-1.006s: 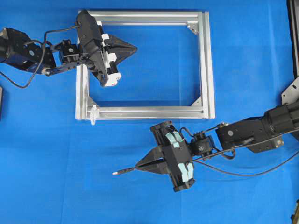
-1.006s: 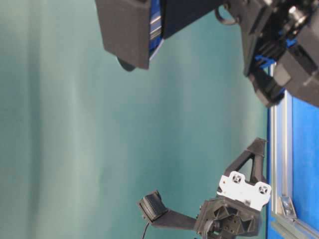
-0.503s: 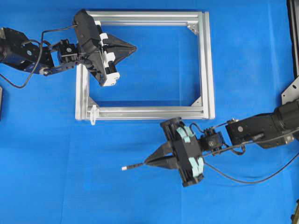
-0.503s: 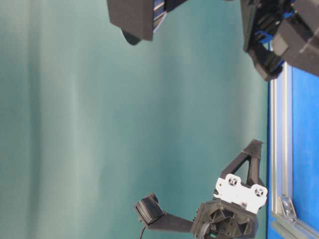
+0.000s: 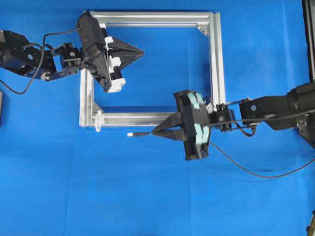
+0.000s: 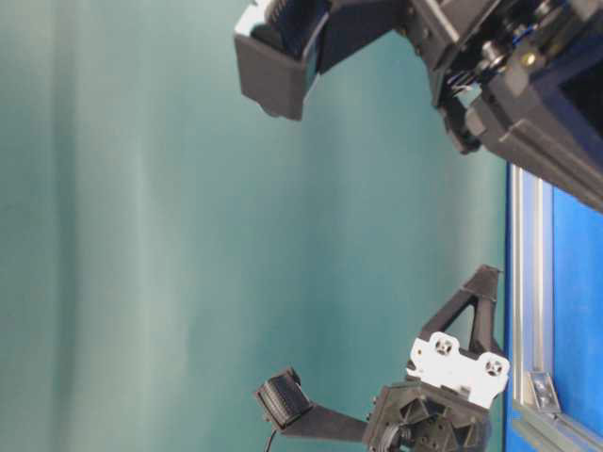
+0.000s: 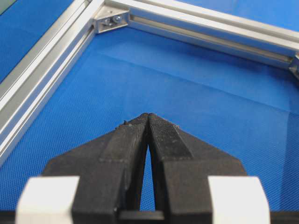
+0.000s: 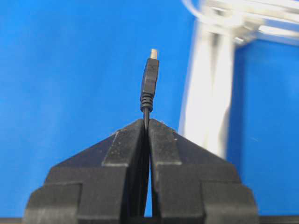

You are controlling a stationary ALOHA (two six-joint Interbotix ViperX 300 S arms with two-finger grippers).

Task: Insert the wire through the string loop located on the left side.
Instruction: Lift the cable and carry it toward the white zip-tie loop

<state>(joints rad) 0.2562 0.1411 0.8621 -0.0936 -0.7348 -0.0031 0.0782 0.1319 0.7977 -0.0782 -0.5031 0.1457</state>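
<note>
The right gripper (image 5: 156, 131) pinches the wire (image 5: 140, 133), plug tip just beside the frame (image 5: 147, 118) edge, near the loop (image 5: 98, 121). The left gripper (image 5: 140, 50) is closed, empty, above open cloth inside the frame.

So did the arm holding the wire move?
Yes. The right gripper carried the wire up the overhead view, from well below the frame to its bottom rail.
</note>
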